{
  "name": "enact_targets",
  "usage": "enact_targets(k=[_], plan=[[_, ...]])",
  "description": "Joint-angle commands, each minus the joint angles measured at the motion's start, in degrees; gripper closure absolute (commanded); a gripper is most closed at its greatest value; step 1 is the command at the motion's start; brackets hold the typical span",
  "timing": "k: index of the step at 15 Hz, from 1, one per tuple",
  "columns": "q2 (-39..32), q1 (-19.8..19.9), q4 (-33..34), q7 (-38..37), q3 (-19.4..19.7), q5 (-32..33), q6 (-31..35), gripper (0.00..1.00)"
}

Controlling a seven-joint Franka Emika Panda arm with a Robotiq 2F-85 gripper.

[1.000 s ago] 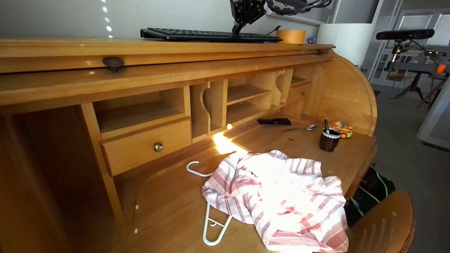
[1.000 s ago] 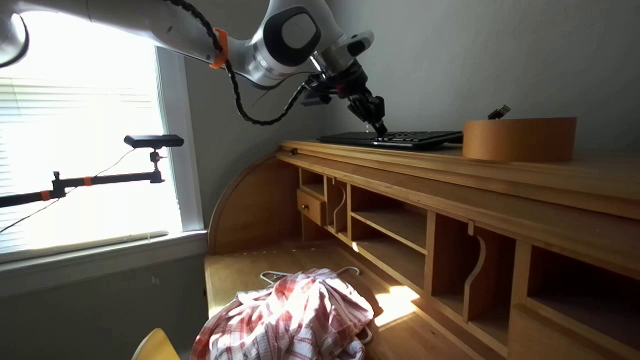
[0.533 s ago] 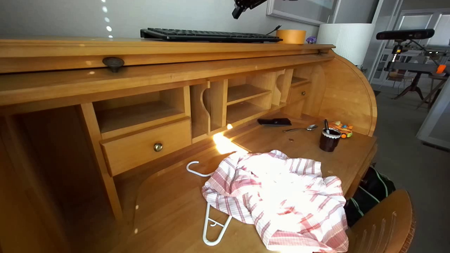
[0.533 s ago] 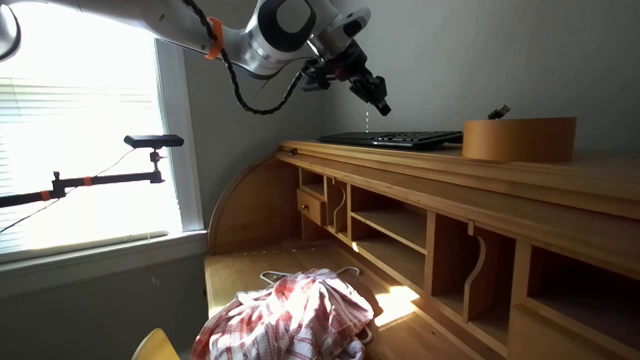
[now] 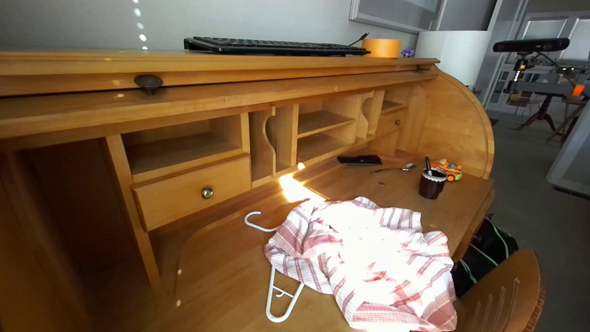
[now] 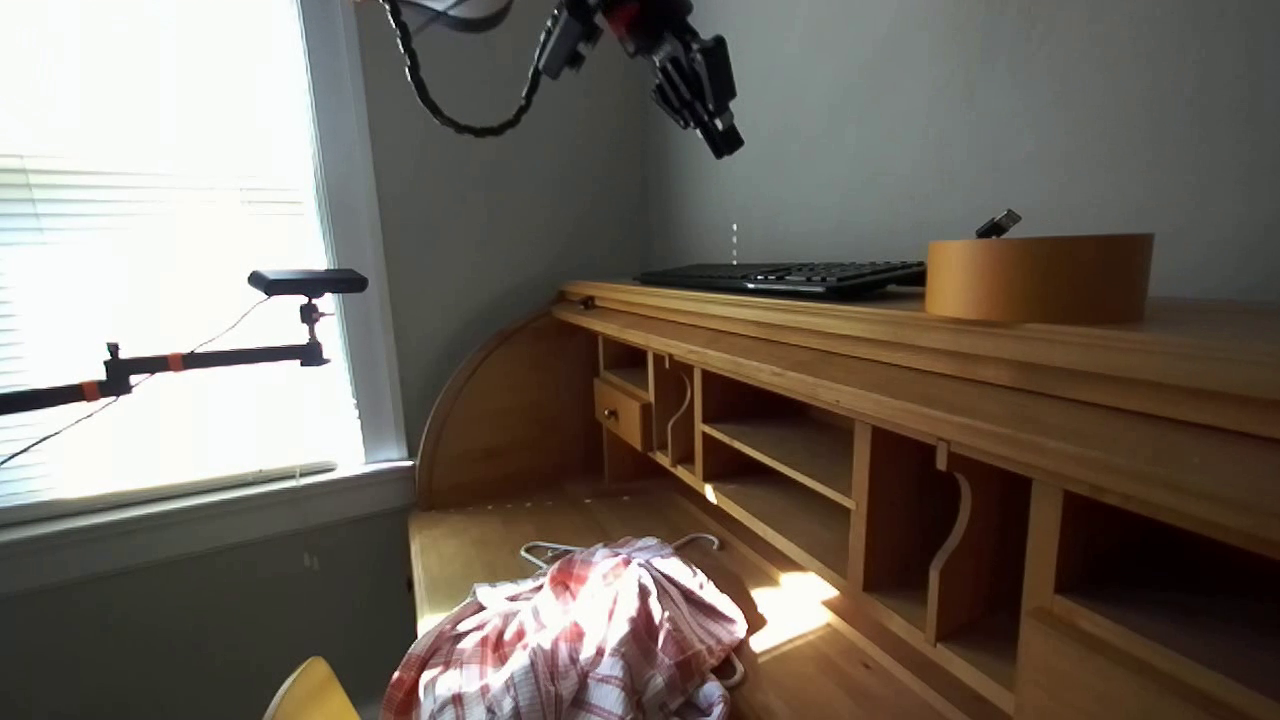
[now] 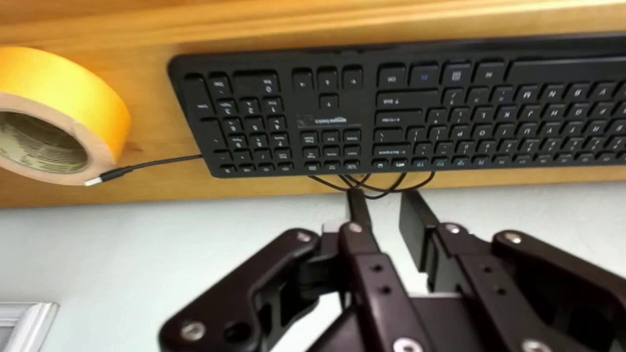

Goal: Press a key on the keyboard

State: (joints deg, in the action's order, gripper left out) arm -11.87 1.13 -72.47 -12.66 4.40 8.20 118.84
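The keyboard [image 7: 398,107] lay along the wooden surface's [image 7: 151,139] wall-side edge, near the tape roll [image 7: 83,93]. The gripper [image 7: 384,194] had its jaws apart.

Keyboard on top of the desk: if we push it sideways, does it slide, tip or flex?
Likely slides rather than tips: the keyboard sits low and wide on the desk. Little flex expected, as its body looks straight from end to end. The cable showing between it and the tape roll might trail or snag.
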Motion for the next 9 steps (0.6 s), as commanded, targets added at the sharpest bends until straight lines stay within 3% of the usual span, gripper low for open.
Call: enact_targets(k=[1,6,9], plan=[[2.09,0.93,6.05,8.32,-0.51,-1.97,-15.84,0.43],[0.07,1.99,18.77,15.99,-0.39,-3.89,-32.95,0.06],[-1.45,2.68,23.26,19.72,0.17,-4.94,-39.12,0.00]])
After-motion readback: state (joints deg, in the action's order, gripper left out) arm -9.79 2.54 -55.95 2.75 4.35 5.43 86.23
